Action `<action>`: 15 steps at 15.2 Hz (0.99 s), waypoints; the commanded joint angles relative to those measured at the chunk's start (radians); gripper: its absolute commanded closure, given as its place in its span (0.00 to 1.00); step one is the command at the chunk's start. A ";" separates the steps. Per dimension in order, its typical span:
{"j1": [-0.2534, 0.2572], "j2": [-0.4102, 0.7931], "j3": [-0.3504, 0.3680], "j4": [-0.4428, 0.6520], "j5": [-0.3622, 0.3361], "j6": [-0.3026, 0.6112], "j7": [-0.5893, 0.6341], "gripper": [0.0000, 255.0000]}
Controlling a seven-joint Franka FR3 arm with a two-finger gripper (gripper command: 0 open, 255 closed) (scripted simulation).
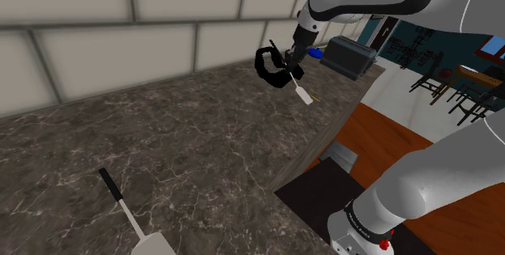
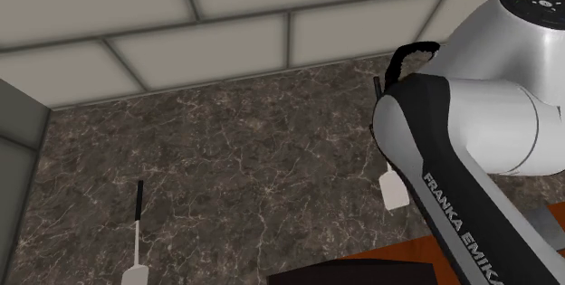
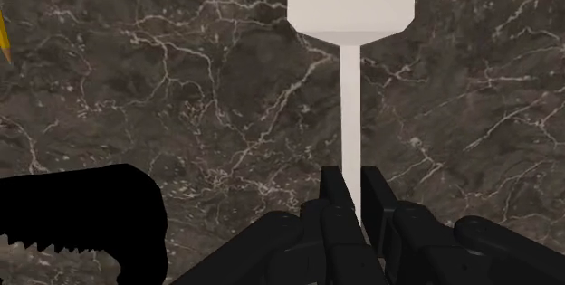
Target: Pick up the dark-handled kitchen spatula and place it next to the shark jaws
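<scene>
1. The all-black two-finger gripper [image 3: 353, 184] is clamped on the thin white shaft of a kitchen spatula [image 3: 351, 3]. The fingers pinch it from both sides, just below where the second exterior view shows its dark handle beginning.
2. Gripped near the handle, the spatula's flat white blade juts out ahead of the fingers. This leaves the blade end free to meet the surface first when it is lowered.
3. The black, curved shark jaws [image 3: 90, 211], with a toothed edge showing, sit just beside the gripper. The held spatula runs alongside the shark jaws without visibly touching them, so the carry appears nearly finished and the release remains.
4. In the shoulder view the blade hangs just past the shark jaws, on the side away from the wall, and seems lifted off the dark veined marble countertop [image 1: 202, 140]. Lowering it here would fit the task's wording "next to".
5. A second spatula [image 1: 121, 203], black-handled with a pale blade, lies flat on the countertop well apart from the shark jaws, towards the shoulder view's lower left. It is well out of the way.
6. A dark grey box-shaped appliance [image 1: 350, 55] stands near the shark jaws at the counter's end, which limits the room on that side.
7. The pale tiled wall [image 1: 97, 47] rises close behind the shark jaws, so the open marble in front is the safer place to set the spatula down.
</scene>
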 commanded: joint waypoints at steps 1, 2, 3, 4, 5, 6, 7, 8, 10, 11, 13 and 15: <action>-0.019 -0.023 -0.029 -0.021 -0.004 -0.003 -0.047 1.00; -0.029 -0.032 -0.044 -0.029 -0.007 -0.004 -0.071 1.00; -0.039 -0.039 -0.059 -0.036 -0.010 -0.004 -0.095 1.00; -0.048 -0.045 -0.075 -0.042 -0.013 -0.005 -0.119 1.00; -0.048 -0.044 -0.075 -0.054 -0.013 0.008 -0.119 1.00; -0.048 -0.042 -0.076 -0.066 -0.013 0.022 -0.119 1.00; -0.048 -0.040 -0.076 -0.077 -0.013 0.035 -0.120 1.00; -0.048 -0.038 -0.076 -0.089 -0.012 0.049 -0.120 1.00; -0.048 -0.033 -0.076 -0.111 -0.012 0.076 -0.121 1.00; -0.048 -0.030 -0.077 -0.122 -0.012 0.090 -0.121 1.00; -0.048 -0.024 -0.077 -0.143 -0.011 0.117 -0.122 1.00; -0.048 -0.016 -0.078 -0.163 -0.011 0.145 -0.123 1.00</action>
